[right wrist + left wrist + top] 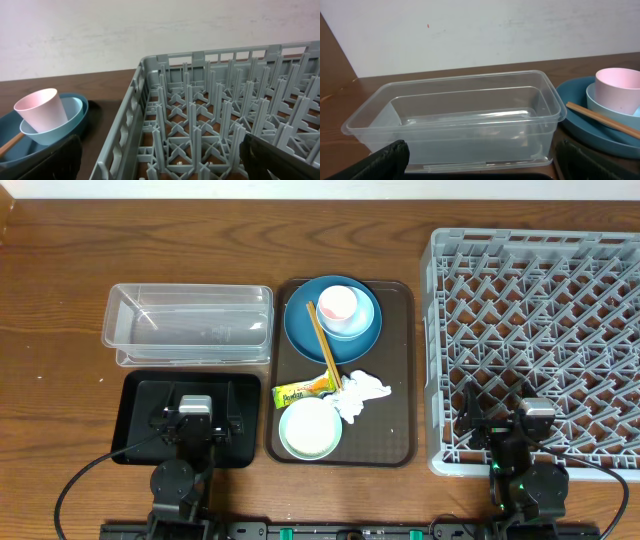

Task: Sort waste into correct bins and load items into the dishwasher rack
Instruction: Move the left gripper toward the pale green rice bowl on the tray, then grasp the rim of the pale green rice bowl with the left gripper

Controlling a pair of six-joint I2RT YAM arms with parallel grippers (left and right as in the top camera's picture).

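On the brown serving tray, a dark blue plate (300, 330) holds a light blue bowl (362, 318) with a pink cup (337, 302) in it. Wooden chopsticks (323, 345) lean off the plate. In front lie a yellow-green wrapper (305, 391), a crumpled white napkin (360, 393) and a pale mint bowl (310, 428). My left gripper (196, 412) is open and empty over the black tray (140, 425), facing the clear tub (455, 115). My right gripper (532, 422) is open and empty over the near edge of the grey rack (540, 300). I cannot make out any rice grains.
The brown serving tray (395, 370) lies between the clear tub (188, 325) and the rack. The left wrist view shows the cup (619, 90) and a chopstick (600, 120) at the right. The right wrist view shows the rack pegs (210, 110) and the cup (40, 110) at the left.
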